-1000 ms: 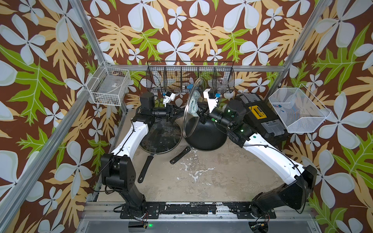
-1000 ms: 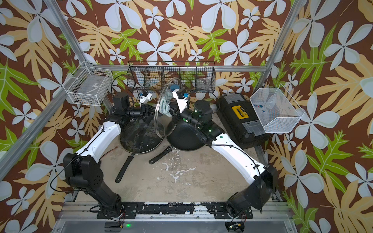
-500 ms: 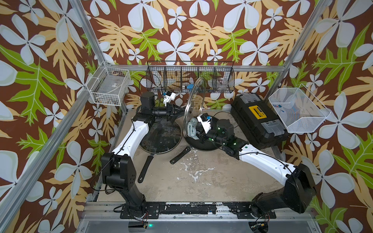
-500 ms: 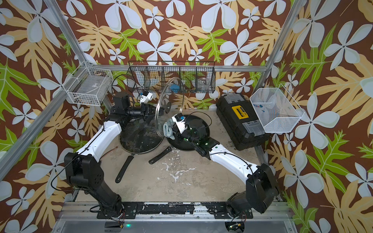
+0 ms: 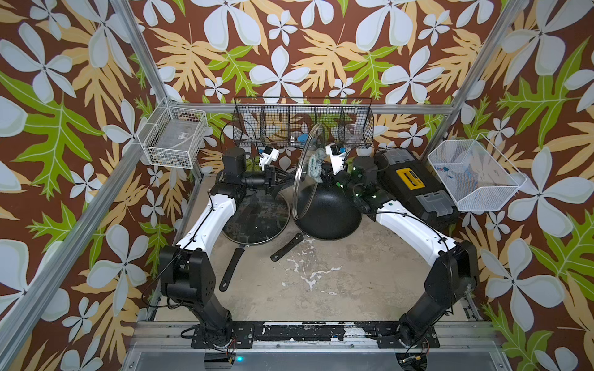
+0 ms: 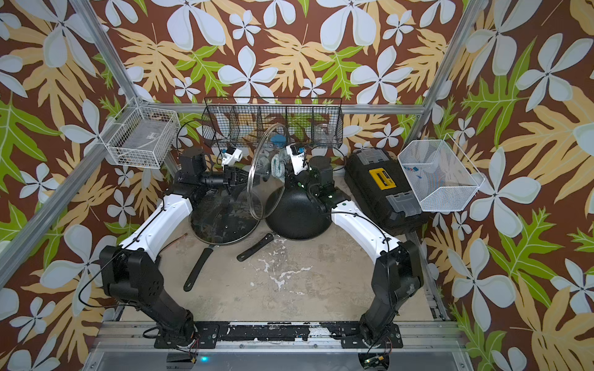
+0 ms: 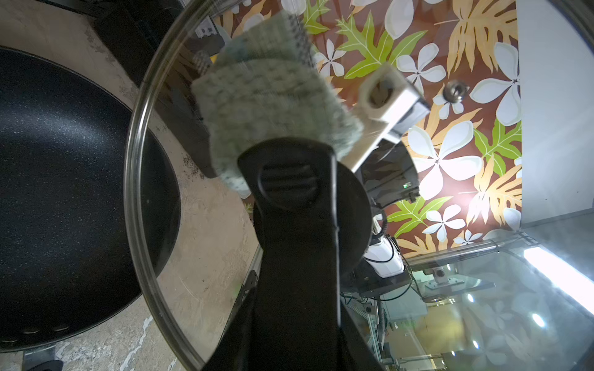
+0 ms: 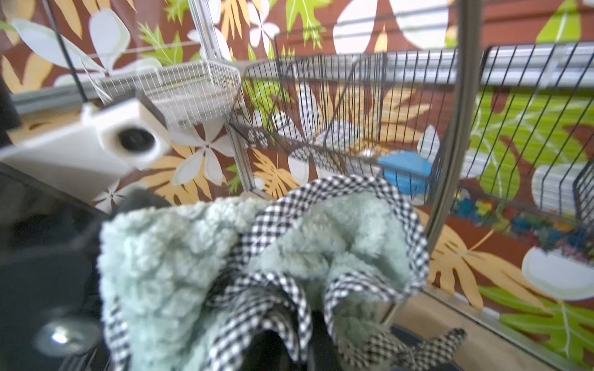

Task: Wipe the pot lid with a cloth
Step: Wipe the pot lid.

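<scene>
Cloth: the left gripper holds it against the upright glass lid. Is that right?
No. The right gripper holds the cloth against the upright glass lid, as the right wrist view shows; the left gripper only holds the lid up.

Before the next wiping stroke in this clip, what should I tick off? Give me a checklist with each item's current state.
1. The left gripper is shut on the knob of the glass lid: ok.
2. The glass lid stands on edge, one face turned toward the right arm: ok.
3. The cloth is clamped in the right gripper: ok.
4. The cloth is against the glass: ok. Through the lid in the left wrist view it looks flattened on the far face, and both top views put it on the upper part.
5. The lid's lower rim is clear of the black pan: cannot tell, because they overlap in both top views.
</scene>
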Available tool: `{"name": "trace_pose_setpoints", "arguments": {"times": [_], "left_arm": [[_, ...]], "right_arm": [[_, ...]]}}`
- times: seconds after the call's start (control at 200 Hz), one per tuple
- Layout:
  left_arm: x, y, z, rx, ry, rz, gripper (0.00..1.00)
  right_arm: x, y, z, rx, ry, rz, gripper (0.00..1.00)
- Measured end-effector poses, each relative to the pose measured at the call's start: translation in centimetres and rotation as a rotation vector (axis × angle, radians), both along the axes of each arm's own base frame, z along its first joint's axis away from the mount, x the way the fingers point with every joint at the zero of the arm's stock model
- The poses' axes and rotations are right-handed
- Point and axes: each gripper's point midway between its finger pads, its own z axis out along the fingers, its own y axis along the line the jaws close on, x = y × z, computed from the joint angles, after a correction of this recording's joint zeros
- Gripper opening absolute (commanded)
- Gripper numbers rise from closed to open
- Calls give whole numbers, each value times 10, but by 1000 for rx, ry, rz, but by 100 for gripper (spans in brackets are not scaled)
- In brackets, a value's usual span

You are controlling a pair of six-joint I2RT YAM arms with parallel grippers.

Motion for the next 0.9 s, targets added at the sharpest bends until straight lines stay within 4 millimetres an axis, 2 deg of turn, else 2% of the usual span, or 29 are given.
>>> {"name": "trace_pose_setpoints", "arguments": {"times": [0.1, 0.22, 0.295, 0.385, 0.495, 0.57, 0.631, 0.741, 0.901], "left_arm": [[-1, 0, -1, -1, 4, -7, 0], [-2, 0, -2, -1, 3, -10, 0], [-2, 0, -2, -1, 2, -11, 0], [-2, 0, 0, -2, -1, -13, 0], [-3, 0, 3, -4, -11, -19, 0], [-2, -1, 4, -5, -17, -21, 0], [-1, -1, 3, -5, -16, -21, 0], [-1, -1, 4, -5, -15, -21, 0], [0, -1, 4, -4, -19, -18, 0]], "right_arm": [[-13, 4, 34, 27, -64, 25, 0], [-47, 19, 64, 48, -128, 92, 0], [-72, 29, 70, 52, -143, 145, 0], [-104, 42, 66, 47, -141, 210, 0], [-138, 53, 44, 36, -103, 283, 0], [-153, 55, 16, 24, -45, 315, 0], [-157, 53, -11, 4, 9, 317, 0], [-147, 47, -64, -52, 114, 281, 0], [-105, 30, -108, -86, 197, 190, 0]]}}
